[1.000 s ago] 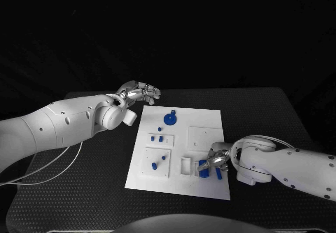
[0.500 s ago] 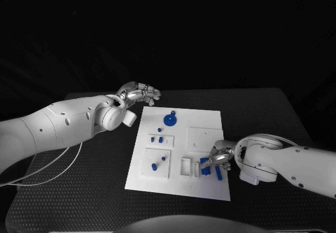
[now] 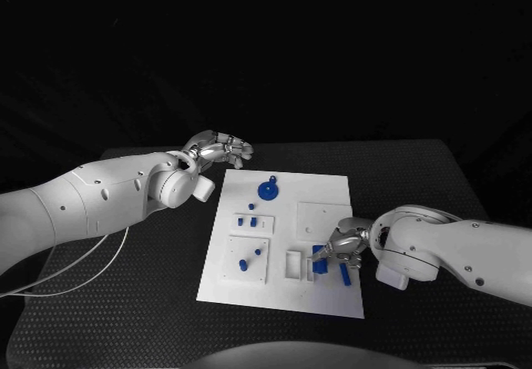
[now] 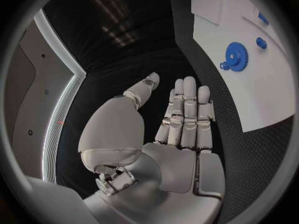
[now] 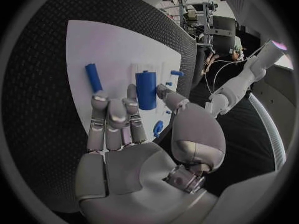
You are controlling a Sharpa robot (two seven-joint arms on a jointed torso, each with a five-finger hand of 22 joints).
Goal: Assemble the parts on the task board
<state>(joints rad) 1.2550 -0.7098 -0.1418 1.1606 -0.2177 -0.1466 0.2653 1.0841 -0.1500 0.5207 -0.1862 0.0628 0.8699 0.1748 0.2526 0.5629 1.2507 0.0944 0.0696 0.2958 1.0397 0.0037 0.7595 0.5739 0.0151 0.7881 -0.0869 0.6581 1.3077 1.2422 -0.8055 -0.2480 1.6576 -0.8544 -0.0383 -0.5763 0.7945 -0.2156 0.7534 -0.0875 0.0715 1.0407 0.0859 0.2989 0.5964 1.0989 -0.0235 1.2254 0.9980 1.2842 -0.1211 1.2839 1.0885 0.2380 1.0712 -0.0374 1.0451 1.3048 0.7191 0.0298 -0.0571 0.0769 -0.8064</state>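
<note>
Landmark: task board (image 3: 327, 192), a white plate lying flat on the black table (image 3: 144, 307), mid-surface.

Left of the board: a white cable (image 3: 78, 269) trailing over the table under the left arm. Left hand (image 3: 220, 146) held just off the board's far left corner, above the table; fingers released, straight and side by side in the left wrist view (image 4: 186, 119), nothing in them.

On the board, far end: blue gear (image 3: 270, 187) with a small blue knob beside it, also visible in the left wrist view (image 4: 234, 55). Nearer than the gear: a small blue peg (image 3: 253, 205), then two short blue pieces (image 3: 248, 221) standing in a raised white block. Near left part of the board: a square white panel carrying two blue pegs (image 3: 244, 264). Right of that panel: an open rectangular slot (image 3: 293, 263).

Right part of the board: right hand (image 3: 341, 247) over the near right area, above a cluster of blue parts. Its thumb and fingertips grip a blue cylinder (image 5: 146, 90). A thinner blue bar (image 5: 93, 77) lies on the board apart from the fingers, untouched.

Surface: black, finely textured matting. Room beyond the table: dark.
</note>
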